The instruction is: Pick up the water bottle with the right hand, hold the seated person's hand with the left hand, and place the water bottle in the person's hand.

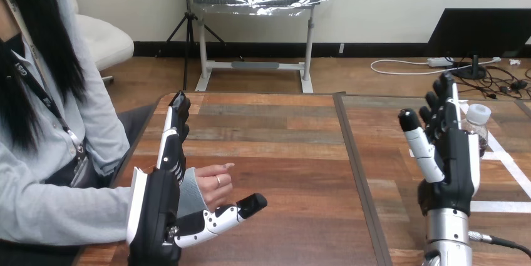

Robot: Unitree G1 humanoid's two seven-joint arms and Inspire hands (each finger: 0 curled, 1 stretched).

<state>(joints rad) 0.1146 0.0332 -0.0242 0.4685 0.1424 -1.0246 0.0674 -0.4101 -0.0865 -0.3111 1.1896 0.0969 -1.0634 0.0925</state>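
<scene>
Now the left hand (164, 198) is held straight-fingered beside the person's hand (213, 184), the right hand (448, 153) likewise before the water bottle (479, 121).

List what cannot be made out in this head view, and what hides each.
1. Water bottle, head view: the right hand stands before it, hiding the left part of its body.
2. Person's hand, head view: its wrist side lies behind the left hand; whether the two touch cannot be told.

Table (282, 153) was brown wood-plank, white tape lines (501, 206); water bottle (479, 131) clear, white cap (479, 114); left hand (156, 211), right hand (454, 153) black, white shells.
</scene>
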